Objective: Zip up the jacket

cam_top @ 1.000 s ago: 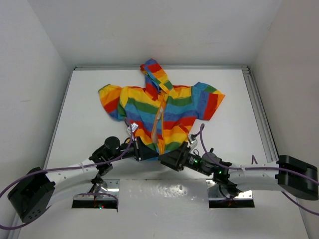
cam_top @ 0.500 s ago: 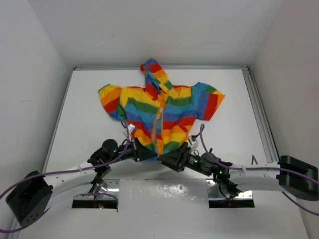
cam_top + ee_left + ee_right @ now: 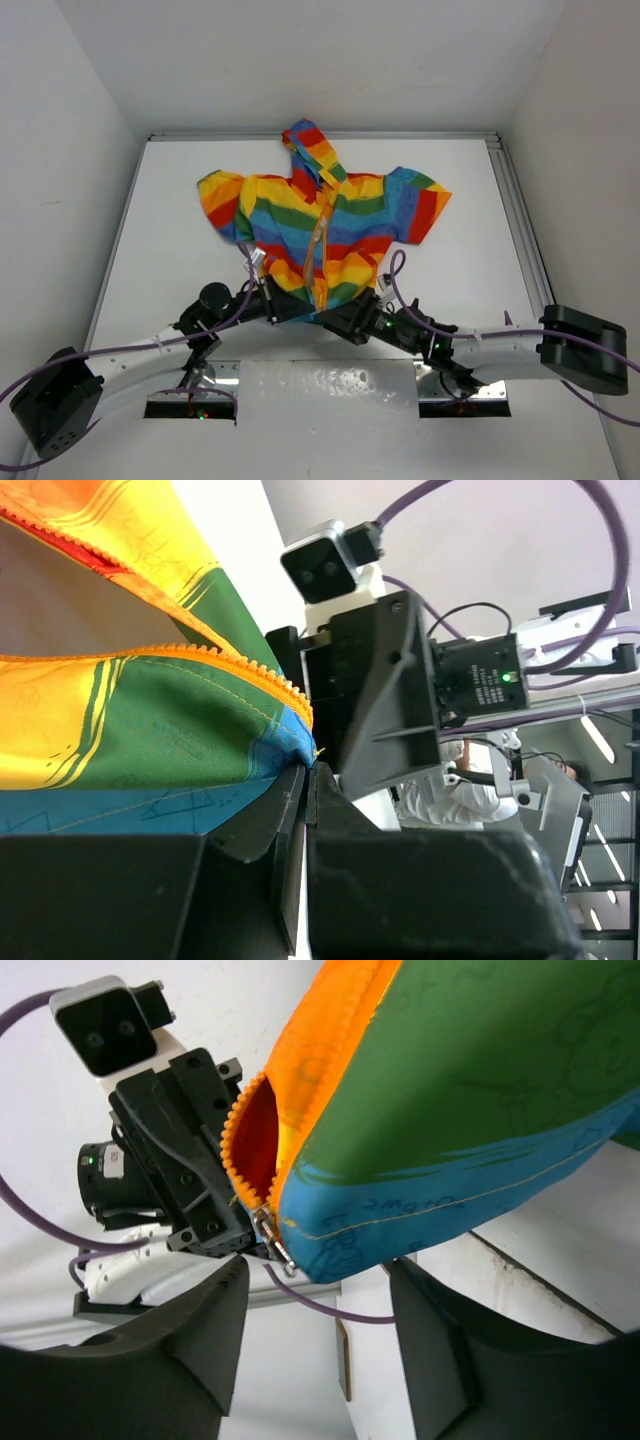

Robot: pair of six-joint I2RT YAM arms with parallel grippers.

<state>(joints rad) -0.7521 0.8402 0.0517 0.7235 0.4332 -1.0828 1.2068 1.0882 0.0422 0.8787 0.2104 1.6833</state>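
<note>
Both arms stretch low to the hem of the jacket (image 3: 330, 215), flat on the table (image 3: 170, 210). The left gripper (image 3: 305, 780) pinches the thin striped cloth; the right gripper (image 3: 318, 1300) stands open around the toothed zipper (image 3: 240, 1140) end.

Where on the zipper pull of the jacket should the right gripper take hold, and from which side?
Grip the small metal zipper pull at the bottom of the orange teeth, probably from the hem side of the jacket: it hangs free at the hem corner, between the open fingers of the right gripper.
</note>
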